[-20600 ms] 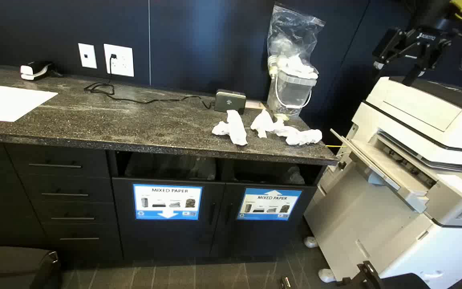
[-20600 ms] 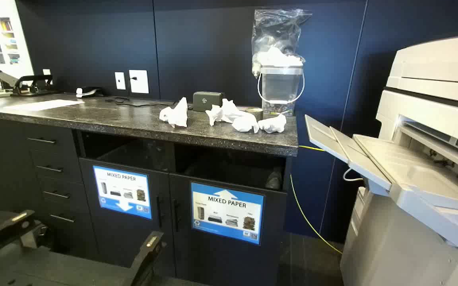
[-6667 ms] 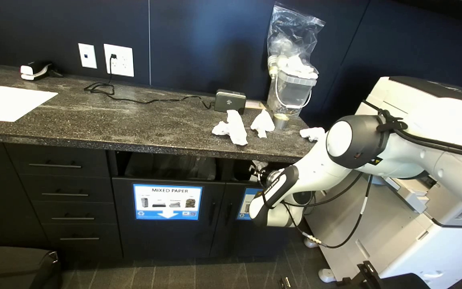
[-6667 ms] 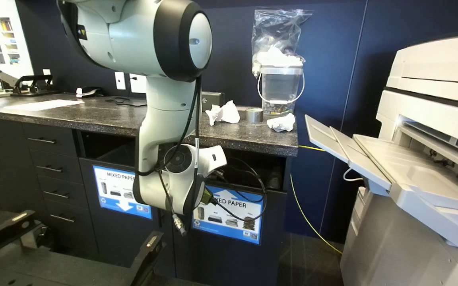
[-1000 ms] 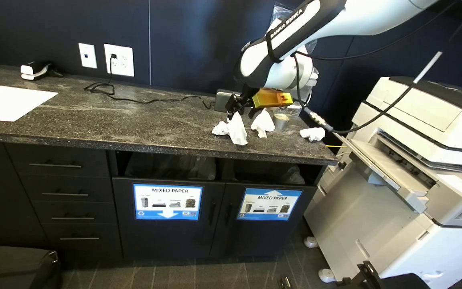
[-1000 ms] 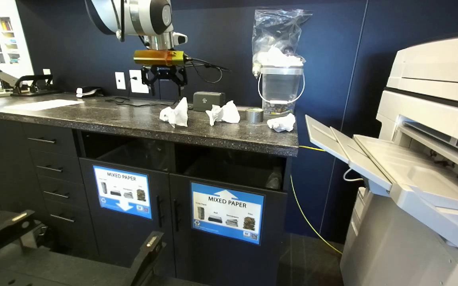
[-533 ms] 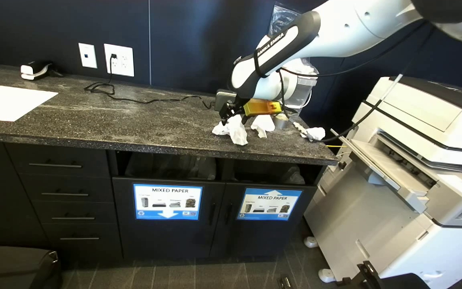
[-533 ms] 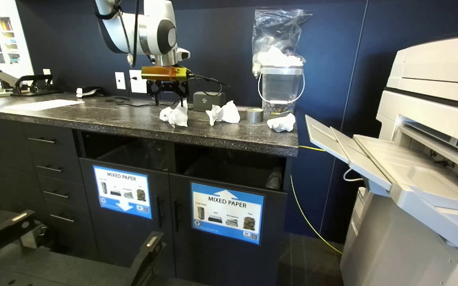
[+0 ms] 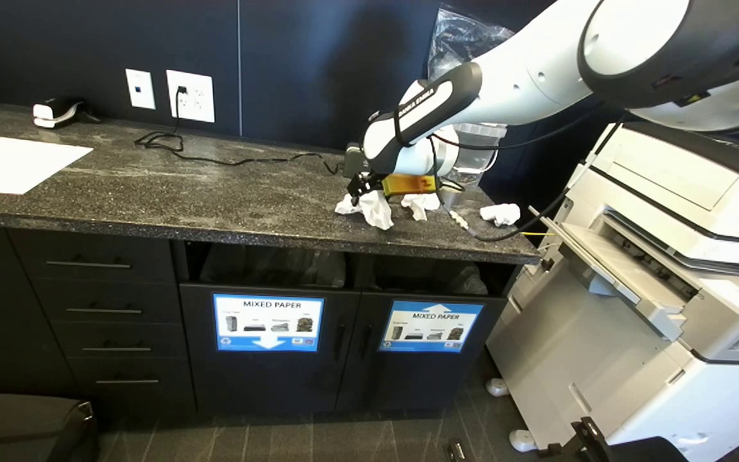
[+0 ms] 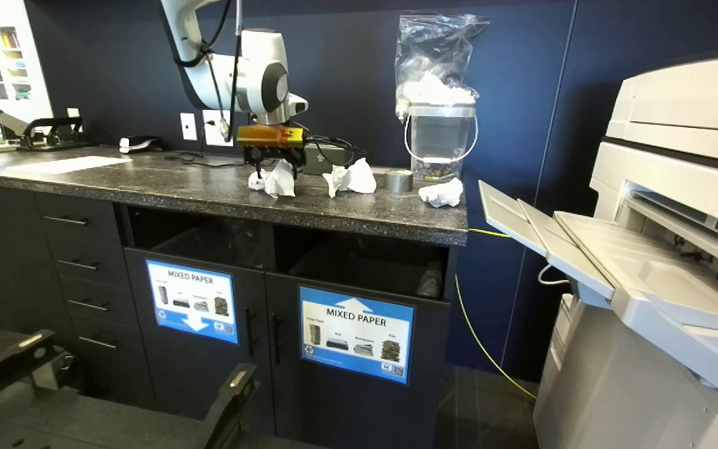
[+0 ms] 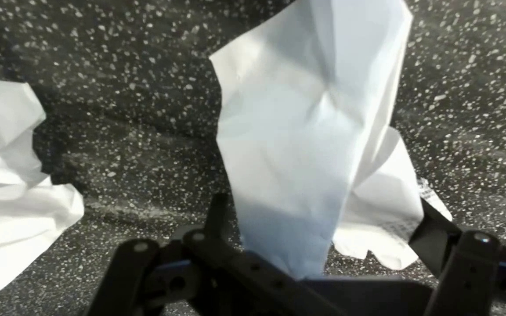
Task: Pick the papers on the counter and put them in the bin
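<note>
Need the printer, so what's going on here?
An arm is on a job of putting paper wads from the counter into the bin. Its tool is open, low at one wad that looks ungripped and rests on the counter. Other wads lie nearby; what's inside the bin doesn't show.

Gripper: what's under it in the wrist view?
Under the open gripper: one crumpled paper, on the speckled counter, which shows around it. The gripper hides the paper's lower end in that view; whatever may lie beneath the paper is covered.
</note>
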`<action>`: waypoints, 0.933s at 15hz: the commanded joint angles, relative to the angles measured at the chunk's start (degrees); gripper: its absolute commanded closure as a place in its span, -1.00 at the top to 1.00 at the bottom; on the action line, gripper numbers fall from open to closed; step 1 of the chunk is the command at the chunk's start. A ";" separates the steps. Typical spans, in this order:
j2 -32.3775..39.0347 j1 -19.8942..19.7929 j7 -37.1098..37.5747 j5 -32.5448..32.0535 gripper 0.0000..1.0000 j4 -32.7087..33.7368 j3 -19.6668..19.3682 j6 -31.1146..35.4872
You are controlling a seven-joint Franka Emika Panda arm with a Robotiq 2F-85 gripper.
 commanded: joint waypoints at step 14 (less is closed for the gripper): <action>8.15 1.16 -0.65 -1.54 -0.57 13.23 -1.21 -4.97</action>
